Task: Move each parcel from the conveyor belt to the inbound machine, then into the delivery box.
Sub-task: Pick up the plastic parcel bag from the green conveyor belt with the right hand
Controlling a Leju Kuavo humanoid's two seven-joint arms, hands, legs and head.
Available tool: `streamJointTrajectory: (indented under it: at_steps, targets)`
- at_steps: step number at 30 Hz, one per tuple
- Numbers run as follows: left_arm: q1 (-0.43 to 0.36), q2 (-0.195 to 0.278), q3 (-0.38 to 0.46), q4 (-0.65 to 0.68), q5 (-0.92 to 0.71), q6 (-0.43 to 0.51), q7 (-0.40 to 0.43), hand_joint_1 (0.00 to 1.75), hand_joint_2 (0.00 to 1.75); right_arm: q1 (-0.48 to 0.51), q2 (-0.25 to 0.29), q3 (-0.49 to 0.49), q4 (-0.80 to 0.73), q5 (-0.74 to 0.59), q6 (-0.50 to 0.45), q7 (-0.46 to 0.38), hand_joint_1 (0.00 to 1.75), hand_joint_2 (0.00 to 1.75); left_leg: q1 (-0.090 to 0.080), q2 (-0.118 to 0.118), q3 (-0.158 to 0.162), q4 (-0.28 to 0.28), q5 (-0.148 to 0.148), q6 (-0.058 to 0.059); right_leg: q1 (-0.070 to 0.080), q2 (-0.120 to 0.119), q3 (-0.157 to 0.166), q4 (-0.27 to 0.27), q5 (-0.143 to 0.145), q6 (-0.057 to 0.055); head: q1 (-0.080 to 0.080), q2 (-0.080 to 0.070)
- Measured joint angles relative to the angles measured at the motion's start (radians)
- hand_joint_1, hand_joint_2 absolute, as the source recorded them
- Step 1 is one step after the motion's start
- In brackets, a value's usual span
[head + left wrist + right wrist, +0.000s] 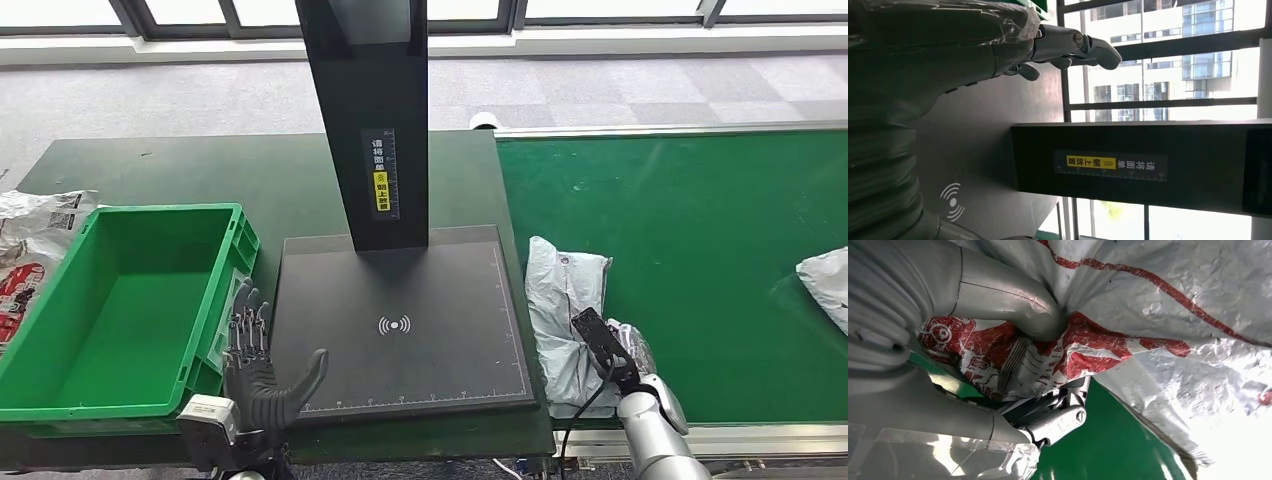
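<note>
With the left hand (262,372) spread at the scanner plate's (400,330) near-left corner, the right hand (612,352) pinched the grey parcel (562,300) at the belt's (700,250) near-left edge: the pickup step, and the next move likely called for lifting it onto the plate.

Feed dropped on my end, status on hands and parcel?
Right robot hand gripping white parcel on conveyor belt. Left robot hand open beside scanner pad. Pad bare, green crate empty.
</note>
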Motion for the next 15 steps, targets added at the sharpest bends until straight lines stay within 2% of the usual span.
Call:
streamJointTrajectory:
  at_steps: [4,7,10,12,15]
  targets:
    - [0.001,0.001,0.000,0.000,0.000,0.014,0.000,0.00,1.75,-0.012,0.000,0.001,0.006,-0.002,-0.033,-0.016,1.75,1.75,0.000,0.001,-0.001,0.000,0.000,0.001,-0.001,0.000,0.000,0.000,0.000,0.000,0.000,0.000]
    - [0.011,0.001,0.000,-0.005,-0.002,0.034,0.000,0.00,1.75,-0.007,0.010,-0.002,0.000,-0.066,-0.139,-0.130,1.75,1.75,-0.001,-0.001,-0.005,0.000,0.002,0.002,-0.002,-0.001,-0.001,0.000,0.001,0.001,0.000,0.000]
    - [0.027,0.001,0.000,-0.015,-0.011,0.043,0.000,0.00,1.75,0.008,0.043,-0.006,-0.060,-0.156,-0.236,-0.269,1.75,1.75,-0.001,-0.001,-0.008,0.000,0.004,0.002,-0.002,-0.002,-0.006,0.000,0.003,0.001,0.000,0.000]
    - [0.032,0.000,0.000,-0.019,-0.015,0.043,0.000,0.00,1.75,0.013,0.066,-0.007,-0.108,-0.189,-0.262,-0.310,1.75,1.75,-0.001,-0.001,-0.006,0.000,0.004,0.001,-0.002,-0.001,-0.009,0.000,0.003,0.001,0.000,0.000]
    - [0.039,-0.001,0.000,-0.022,-0.023,0.040,0.000,0.00,1.75,0.048,0.107,0.001,-0.215,-0.242,-0.288,-0.320,1.75,1.75,0.000,-0.004,-0.005,0.000,0.005,0.001,-0.001,-0.004,-0.010,0.001,0.003,0.000,0.000,0.000]
